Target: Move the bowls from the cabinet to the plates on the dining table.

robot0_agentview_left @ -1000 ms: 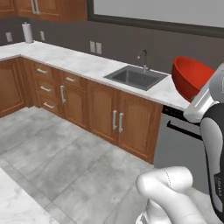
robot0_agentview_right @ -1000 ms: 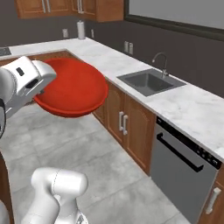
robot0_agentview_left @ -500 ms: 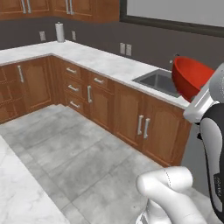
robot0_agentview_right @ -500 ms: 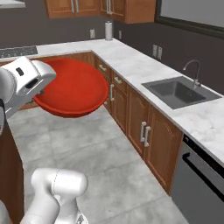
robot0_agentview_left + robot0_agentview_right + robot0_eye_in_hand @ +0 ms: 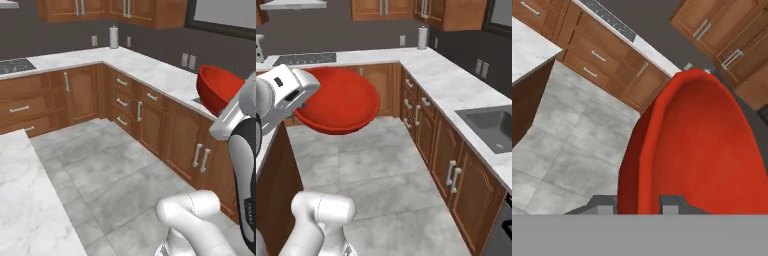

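Red bowl [image 5: 707, 150] – rim pinched (edge-on) in gripper [image 5: 639, 204], above floor

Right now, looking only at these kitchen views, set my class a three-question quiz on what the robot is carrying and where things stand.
1. True or false: the gripper is shut on the red bowl.
2. What stands on the counter in the far corner? A kettle, B paper towel roll, C plate.
3. Fill in: the bowl hangs over the ___.

Key: 1 true; 2 B; 3 floor.
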Controlling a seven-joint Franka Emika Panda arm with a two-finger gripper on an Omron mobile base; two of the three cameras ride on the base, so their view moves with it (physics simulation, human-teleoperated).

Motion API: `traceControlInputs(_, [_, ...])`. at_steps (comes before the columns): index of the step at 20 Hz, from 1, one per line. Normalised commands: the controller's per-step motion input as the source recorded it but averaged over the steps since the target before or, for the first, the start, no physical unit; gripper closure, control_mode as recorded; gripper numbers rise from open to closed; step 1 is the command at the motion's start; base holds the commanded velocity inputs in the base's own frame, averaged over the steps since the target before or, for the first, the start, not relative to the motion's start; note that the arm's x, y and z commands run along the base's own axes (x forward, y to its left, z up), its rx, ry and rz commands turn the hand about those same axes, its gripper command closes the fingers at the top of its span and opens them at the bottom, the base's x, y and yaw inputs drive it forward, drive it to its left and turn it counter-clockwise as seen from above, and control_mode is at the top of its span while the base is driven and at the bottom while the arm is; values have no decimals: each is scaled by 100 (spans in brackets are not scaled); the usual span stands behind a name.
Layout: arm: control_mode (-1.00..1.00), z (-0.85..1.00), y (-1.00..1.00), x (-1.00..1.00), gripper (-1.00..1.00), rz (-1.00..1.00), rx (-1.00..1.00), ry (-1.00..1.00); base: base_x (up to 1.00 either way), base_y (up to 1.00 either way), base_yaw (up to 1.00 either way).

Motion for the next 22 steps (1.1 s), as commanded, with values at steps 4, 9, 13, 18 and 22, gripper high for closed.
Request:
traceControlInputs(4, [100,0,0,0,100,0,0,0,65,-11,37])
traceControlInputs(9, [100,0,0,0,100,0,0,0,41,-28,31])
traceControlInputs(13, [100,0,0,0,100,0,0,0,27,-40,29])
traceControlInputs(18, [100,0,0,0,100,0,0,0,35,-39,31])
traceControlInputs(22, [100,0,0,0,100,0,0,0,27,-42,31])
